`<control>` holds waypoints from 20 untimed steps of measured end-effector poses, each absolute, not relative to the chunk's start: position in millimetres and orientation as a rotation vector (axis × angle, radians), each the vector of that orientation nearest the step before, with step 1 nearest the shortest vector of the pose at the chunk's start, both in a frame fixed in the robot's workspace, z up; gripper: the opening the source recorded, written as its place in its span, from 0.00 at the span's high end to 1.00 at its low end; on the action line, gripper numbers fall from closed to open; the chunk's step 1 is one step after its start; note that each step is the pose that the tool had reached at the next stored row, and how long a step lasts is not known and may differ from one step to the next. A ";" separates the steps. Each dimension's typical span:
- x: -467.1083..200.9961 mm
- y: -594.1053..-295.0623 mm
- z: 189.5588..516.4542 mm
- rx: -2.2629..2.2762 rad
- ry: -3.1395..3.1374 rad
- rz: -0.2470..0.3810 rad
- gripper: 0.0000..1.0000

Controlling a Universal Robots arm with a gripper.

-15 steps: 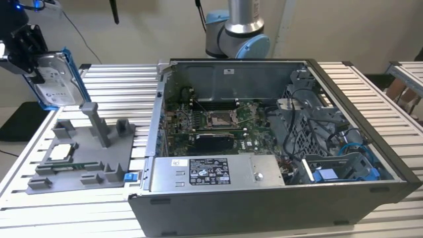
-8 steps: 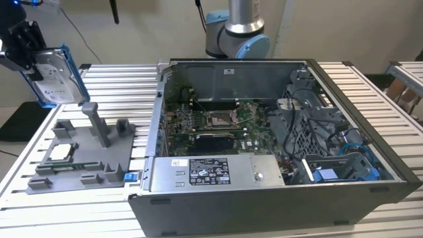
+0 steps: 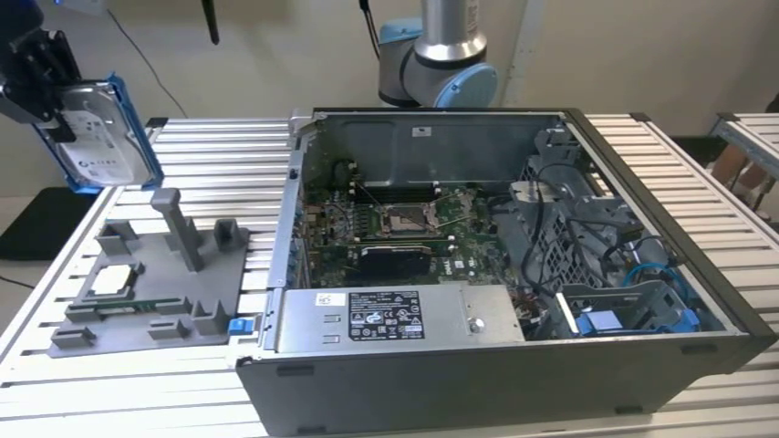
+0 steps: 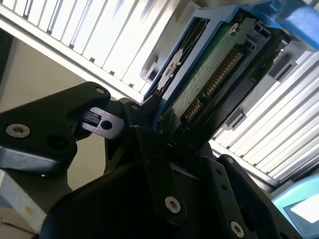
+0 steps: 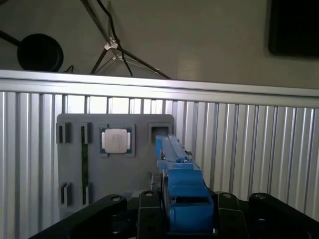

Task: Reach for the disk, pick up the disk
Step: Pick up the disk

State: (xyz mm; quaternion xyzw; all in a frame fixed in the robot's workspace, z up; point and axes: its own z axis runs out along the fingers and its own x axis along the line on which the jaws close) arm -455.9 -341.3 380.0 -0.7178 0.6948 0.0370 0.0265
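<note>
Gripper links, black and closest to the lens in both wrist views, are clenched on the disk, grasping it by its blue bracket. In the exterior view the disk hangs upright in the air, clear of the slatted tabletop. It is at about ten o'clock from the open computer case and eleven o'clock from the grey fixture plate, where a small square chip lies.

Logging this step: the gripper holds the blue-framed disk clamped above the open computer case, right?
No. The gripper does hold the disk clamped, but above the grey fixture, to the exterior view's left of the computer case, as the exterior view shows.
</note>
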 end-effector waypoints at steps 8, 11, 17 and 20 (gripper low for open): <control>-456.0 -341.3 390.1 -2.217 2.146 0.112 1.00; -455.9 -341.3 394.3 -2.217 2.146 0.112 1.00; -456.0 -341.3 403.3 -2.217 2.145 0.112 1.00; -456.0 -341.3 408.7 -2.217 2.145 0.112 1.00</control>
